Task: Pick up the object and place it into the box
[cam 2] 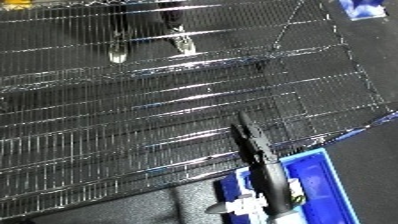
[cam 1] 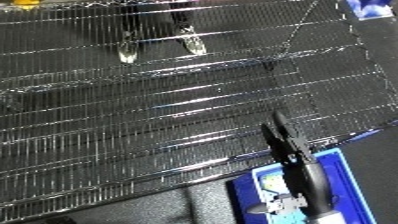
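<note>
Right hand point(cam 1: 289, 145) reached up from lower right, black fingers straight and relaxed, holding nothing, tips over front edge of wire shelf point(cam 1: 160, 115). Blue bin point(cam 2: 313, 175) sat below shelf at lower right, hand's forearm crossing above it. Bin contents mostly hidden; couldn't tell which was task object. Left hand out of view.

The blue bin point(cam 1: 342, 170) at five o'clock is cut off by the lower edge, its inside partly hidden by the right hand point(cam 1: 289, 145). Nothing is held. A yellow thing point(cam 1: 22, 4) at eleven o'clock is clipped by the top edge, as is a blue-and-white patch point(cam 2: 362, 7) at one o'clock.
</note>
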Motion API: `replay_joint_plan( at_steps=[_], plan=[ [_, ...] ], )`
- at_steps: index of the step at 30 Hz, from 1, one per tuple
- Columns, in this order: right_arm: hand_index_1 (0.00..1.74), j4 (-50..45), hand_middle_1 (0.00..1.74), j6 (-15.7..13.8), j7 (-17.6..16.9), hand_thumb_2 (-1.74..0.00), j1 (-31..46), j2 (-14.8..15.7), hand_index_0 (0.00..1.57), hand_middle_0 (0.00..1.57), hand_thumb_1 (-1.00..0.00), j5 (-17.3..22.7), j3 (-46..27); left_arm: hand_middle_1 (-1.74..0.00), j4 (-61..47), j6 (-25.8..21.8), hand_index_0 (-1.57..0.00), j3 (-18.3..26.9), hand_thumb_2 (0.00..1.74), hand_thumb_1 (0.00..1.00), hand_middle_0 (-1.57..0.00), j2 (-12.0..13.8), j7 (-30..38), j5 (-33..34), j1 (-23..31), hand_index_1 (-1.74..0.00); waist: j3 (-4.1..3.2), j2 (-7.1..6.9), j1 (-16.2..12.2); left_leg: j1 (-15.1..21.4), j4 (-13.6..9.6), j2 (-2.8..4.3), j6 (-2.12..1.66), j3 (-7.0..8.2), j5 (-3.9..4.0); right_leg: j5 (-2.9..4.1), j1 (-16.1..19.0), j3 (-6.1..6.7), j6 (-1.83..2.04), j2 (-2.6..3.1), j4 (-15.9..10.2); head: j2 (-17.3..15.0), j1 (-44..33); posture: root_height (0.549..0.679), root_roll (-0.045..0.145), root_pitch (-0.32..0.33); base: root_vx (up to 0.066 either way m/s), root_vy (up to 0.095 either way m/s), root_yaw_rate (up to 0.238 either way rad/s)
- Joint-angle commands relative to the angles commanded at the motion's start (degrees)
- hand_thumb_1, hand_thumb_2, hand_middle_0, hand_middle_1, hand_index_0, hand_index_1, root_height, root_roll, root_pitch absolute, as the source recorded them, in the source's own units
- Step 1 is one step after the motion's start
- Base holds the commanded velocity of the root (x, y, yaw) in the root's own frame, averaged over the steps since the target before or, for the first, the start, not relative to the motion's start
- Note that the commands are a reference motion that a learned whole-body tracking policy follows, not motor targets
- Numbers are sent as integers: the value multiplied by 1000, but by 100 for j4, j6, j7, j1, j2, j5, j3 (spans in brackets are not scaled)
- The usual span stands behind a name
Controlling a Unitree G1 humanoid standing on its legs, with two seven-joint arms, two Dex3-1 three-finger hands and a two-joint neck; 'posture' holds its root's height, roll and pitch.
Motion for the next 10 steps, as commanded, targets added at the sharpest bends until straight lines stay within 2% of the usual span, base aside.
replay_joint_plan(
  at_steps=[10],
  plan=[
    [0, 120, 0, -170, -82, 0, 132, 37, 0, 0, 0, 148, -6, -1740, -22, -30, -1570, 46, 1740, 1000, -1570, 37, -138, -59, 170, -1740, 0, 3, 22, -9, 107, 13, -9, 15, -40, -2, 36, 15, 9, -53, 30, -36, 3, 652, 40, -13, 30, -13, -4]
  ],
)
